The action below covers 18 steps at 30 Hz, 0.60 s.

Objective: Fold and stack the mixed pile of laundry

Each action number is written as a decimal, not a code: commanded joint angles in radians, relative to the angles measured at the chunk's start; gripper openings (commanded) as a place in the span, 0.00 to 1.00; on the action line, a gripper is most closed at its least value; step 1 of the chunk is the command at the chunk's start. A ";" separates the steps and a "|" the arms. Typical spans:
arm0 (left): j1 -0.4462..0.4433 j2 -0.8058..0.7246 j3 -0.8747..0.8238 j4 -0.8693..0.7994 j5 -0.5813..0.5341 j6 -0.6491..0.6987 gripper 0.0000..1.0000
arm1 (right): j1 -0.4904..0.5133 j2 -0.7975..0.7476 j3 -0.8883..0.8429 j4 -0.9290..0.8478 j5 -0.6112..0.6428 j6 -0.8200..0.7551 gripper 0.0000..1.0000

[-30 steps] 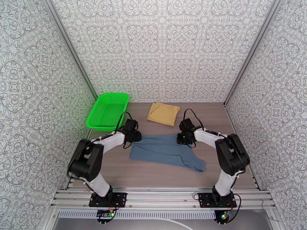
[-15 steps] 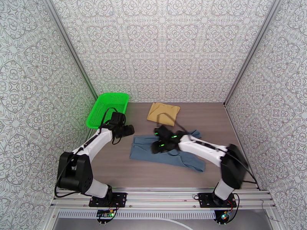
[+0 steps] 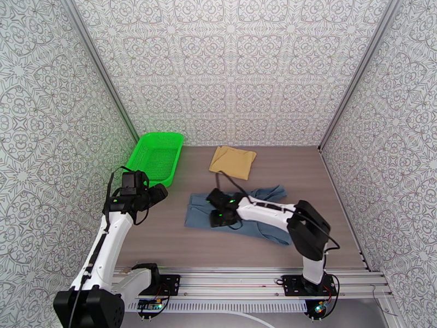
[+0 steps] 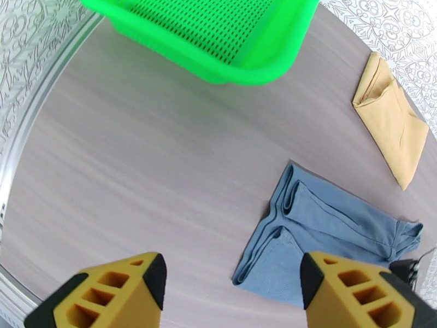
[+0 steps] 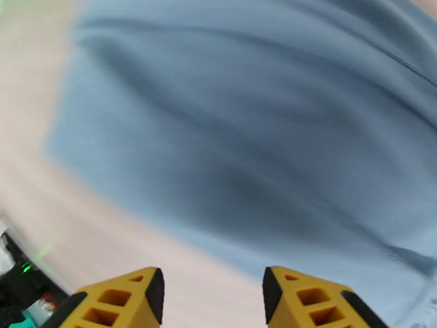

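From above, saw the slate blue-grey tank top [image 3: 198, 213] lying flat and partly folded on the middle of the table [image 3: 306, 176], the mustard cloth [image 3: 233, 162] folded well apart behind it toward the back wall, and the green basket [image 3: 154, 157] in the back-left corner. Found the left gripper [image 3: 158, 193] off to the left near the basket's front end, clear of both cloths, and the right gripper [image 3: 217, 210] over the tank top's left half, contact impossible to tell. Through the left wrist camera, noted the left gripper [image 4: 230, 274] with yellow fingers [image 4: 123, 291] spread wide and empty above bare table [image 4: 136, 159], tank top [image 4: 328, 220] to the right, mustard cloth [image 4: 393, 132] beyond it, basket [image 4: 246, 77] at the top. Through the right wrist camera, blurred, made out the right gripper [image 5: 213, 285] with fingers [image 5: 123, 299] parted and empty over the tank top [image 5: 246, 132] near its edge, pale table [image 5: 82, 214] alongside.
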 commanded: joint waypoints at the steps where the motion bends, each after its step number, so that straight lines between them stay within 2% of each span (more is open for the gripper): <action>1: -0.030 -0.031 -0.009 -0.007 0.021 -0.072 0.69 | -0.054 -0.036 -0.042 -0.030 0.088 -0.005 0.52; 6: -0.089 -0.018 0.006 0.007 -0.024 -0.099 0.70 | -0.116 -0.034 -0.067 -0.071 0.161 -0.039 0.51; 18: -0.143 0.030 0.022 0.008 -0.022 -0.112 0.70 | -0.280 -0.037 -0.224 -0.012 0.146 -0.115 0.47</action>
